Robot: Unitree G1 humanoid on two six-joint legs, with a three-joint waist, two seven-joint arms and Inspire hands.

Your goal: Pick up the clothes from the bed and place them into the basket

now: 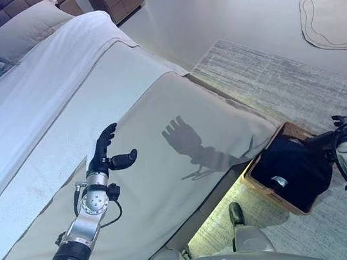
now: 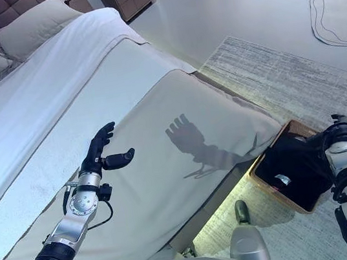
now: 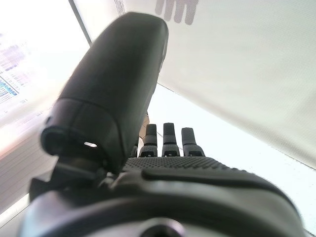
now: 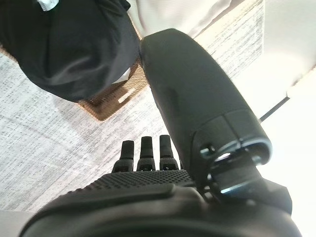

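One black garment (image 1: 290, 168) fills the basket (image 1: 257, 182) (right hand (image 1: 341, 123) just beside).

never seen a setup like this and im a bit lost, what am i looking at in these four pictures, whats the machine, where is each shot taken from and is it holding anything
This is a humanoid robot with two silver-grey arms that end in dark hands. The two wide pictures come from a pair of cameras on its head, looking down, so they show nearly the same scene. The two close-ups come from cameras on its wrists, which is why a dark thumb fills each one.

In front of it is a bed with a beige cover. The left hand hangs over the cover with fingers straight, holding nothing. I see no loose clothes on the cover.

On the rug beside the bed stands a brown basket with dark clothes in it. The right hand is beside the basket, fingers straight, also empty.
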